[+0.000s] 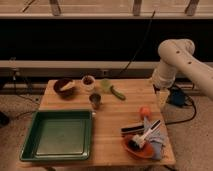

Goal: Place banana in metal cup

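Wooden table (107, 131): banana (68, 85) lay in brown bowl (60, 90), well apart from gripper (161, 99) at opp. edge, grip state can't tell; metal cup (95, 100) btwn them.

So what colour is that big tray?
The tray is green, in the camera view; the gripper hangs at the right edge of the table.

Wooden surface (109, 124) carried green tray (57, 135), brown bowl (64, 88), cream cup (88, 82), metal cup (95, 100), green vegetable (113, 90), orange ball (144, 111) and orange dish (136, 146). Pincer (161, 97) hung at the surface's right edge.
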